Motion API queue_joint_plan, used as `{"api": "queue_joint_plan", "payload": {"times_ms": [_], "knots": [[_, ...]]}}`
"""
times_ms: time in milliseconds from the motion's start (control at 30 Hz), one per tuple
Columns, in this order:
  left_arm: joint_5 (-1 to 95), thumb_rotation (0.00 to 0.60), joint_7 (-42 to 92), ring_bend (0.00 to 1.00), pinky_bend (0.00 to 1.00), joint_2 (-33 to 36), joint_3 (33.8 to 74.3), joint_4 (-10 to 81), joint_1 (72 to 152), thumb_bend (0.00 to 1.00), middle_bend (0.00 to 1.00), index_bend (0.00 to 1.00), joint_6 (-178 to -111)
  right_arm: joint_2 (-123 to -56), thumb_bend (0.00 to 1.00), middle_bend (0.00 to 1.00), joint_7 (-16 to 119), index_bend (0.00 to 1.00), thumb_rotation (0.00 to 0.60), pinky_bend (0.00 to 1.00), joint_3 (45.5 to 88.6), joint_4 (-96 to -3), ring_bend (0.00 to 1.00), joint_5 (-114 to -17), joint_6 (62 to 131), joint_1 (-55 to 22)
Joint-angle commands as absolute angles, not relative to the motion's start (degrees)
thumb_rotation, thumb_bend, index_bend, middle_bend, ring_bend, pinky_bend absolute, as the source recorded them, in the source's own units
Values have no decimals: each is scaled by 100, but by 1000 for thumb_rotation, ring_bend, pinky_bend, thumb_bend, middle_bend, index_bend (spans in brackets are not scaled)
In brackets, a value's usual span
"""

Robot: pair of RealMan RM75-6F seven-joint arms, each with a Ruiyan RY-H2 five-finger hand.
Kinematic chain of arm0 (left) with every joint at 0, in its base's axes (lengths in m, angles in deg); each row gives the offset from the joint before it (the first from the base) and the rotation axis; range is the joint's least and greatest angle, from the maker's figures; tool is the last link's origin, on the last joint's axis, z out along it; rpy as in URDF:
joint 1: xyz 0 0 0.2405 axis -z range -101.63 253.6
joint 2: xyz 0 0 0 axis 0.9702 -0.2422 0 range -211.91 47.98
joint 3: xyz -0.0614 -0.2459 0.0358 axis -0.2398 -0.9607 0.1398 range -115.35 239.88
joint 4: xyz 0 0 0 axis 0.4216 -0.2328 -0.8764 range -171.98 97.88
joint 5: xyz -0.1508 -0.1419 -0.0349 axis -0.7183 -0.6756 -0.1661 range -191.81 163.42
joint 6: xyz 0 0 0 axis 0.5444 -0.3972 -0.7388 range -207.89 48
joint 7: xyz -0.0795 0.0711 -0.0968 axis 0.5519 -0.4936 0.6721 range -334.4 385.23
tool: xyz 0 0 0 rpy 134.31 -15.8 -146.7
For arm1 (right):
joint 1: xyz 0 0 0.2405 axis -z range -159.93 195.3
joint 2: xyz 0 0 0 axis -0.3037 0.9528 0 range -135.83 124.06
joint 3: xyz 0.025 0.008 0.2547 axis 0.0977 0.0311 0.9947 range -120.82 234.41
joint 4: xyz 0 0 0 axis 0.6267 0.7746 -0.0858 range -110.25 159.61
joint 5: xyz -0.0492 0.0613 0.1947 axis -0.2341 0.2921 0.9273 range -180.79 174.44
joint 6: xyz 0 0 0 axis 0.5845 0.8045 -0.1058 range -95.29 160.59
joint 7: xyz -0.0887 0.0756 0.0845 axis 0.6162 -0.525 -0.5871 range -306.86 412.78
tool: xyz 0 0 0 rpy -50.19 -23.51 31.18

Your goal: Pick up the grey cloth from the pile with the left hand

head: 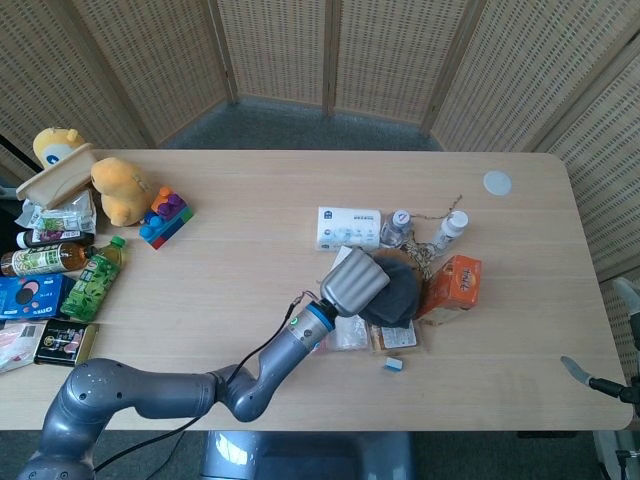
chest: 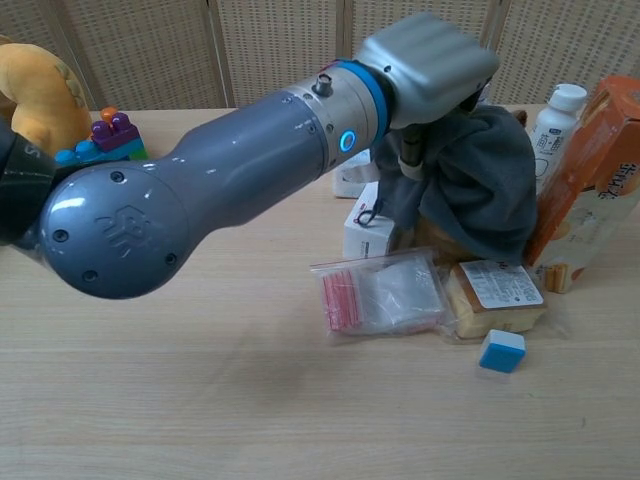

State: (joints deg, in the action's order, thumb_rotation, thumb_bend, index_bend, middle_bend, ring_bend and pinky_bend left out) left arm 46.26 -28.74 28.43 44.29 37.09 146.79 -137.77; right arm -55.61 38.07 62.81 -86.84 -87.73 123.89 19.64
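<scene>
Left hand [chest: 430, 65], smooth grey metal, grips the soft, rumpled grey cloth [chest: 480, 180] atop the pile. Pale woodgrain table [head: 250, 260]; woven wicker screens [head: 330, 50] behind.

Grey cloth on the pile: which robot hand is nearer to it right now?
Left. The left robot hand is on the grey cloth, fingers curled into its top. The right robot hand barely shows, only a tip at the table's far right edge, well apart.
</scene>
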Motion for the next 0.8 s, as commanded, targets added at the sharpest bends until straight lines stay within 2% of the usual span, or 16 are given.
{"api": "queue_joint_plan", "payload": {"times_ms": [33, 367, 667, 800], "knots": [[4870, 600, -2907, 712, 729, 2506, 4442, 4198, 14614, 65, 852, 912, -14031, -5567, 0, 0, 3822, 0, 600, 0, 6274, -8683, 0, -8779, 12378, 1962], [4768, 600, -3683, 714, 727, 972, 4102, 6165, 14330, 65, 861, 916, -14570, -5630, 0, 0, 3997, 0, 600, 0, 6257, -8707, 0, -8795, 12359, 1945], [4376, 600, -4220, 720, 726, -218, 3519, 7322, 14331, 64, 860, 916, -14904, -5652, 0, 0, 4070, 0, 600, 0, 6267, -8713, 0, -8758, 12362, 1943], [4179, 600, -4339, 722, 727, -505, 3354, 7589, 14389, 65, 861, 916, -15043, -5653, 0, 0, 4087, 0, 600, 0, 6264, -8727, 0, -8772, 12377, 1949]]}}
